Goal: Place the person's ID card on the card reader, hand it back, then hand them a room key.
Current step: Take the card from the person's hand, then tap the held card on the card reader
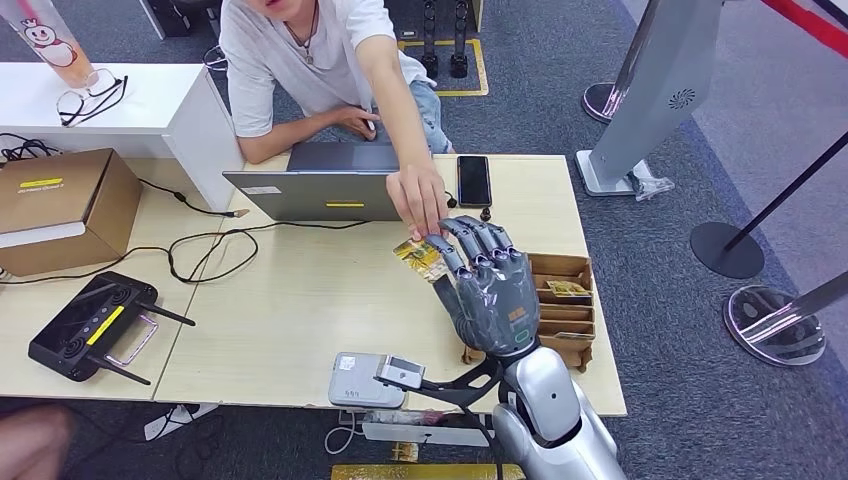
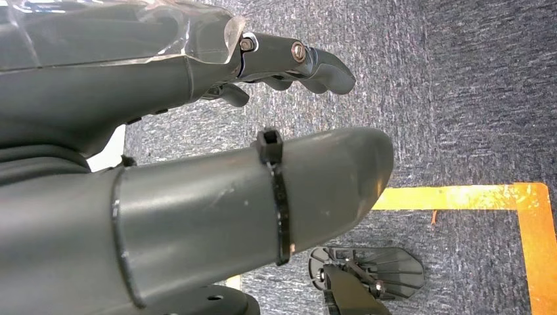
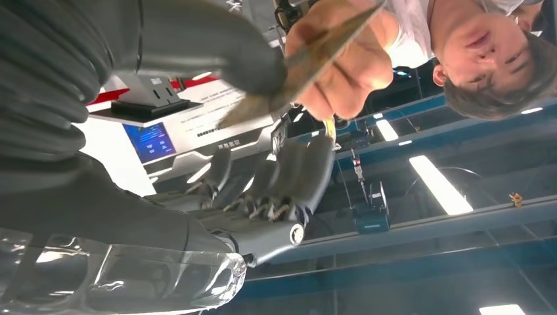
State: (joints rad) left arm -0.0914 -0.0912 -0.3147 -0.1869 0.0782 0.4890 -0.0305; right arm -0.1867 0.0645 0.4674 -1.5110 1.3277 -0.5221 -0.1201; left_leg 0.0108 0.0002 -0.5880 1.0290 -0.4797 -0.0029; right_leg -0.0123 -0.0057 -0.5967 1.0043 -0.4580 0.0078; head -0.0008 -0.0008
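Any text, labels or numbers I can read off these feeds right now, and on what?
None reads clearly.
Gold card between the right hand and the person's hand: print blurred.
Card reader: label too small.
Cardboard box: yellow sticker unreadable.
Laptop: stickers unreadable.
Screen in the right wrist view: text too blurred.

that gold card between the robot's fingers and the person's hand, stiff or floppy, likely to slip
Probably stiff: the gold card stays flat while the right hand and the person's hand both touch it. Thin and likely light. Its glossy face may slip from the fingers.
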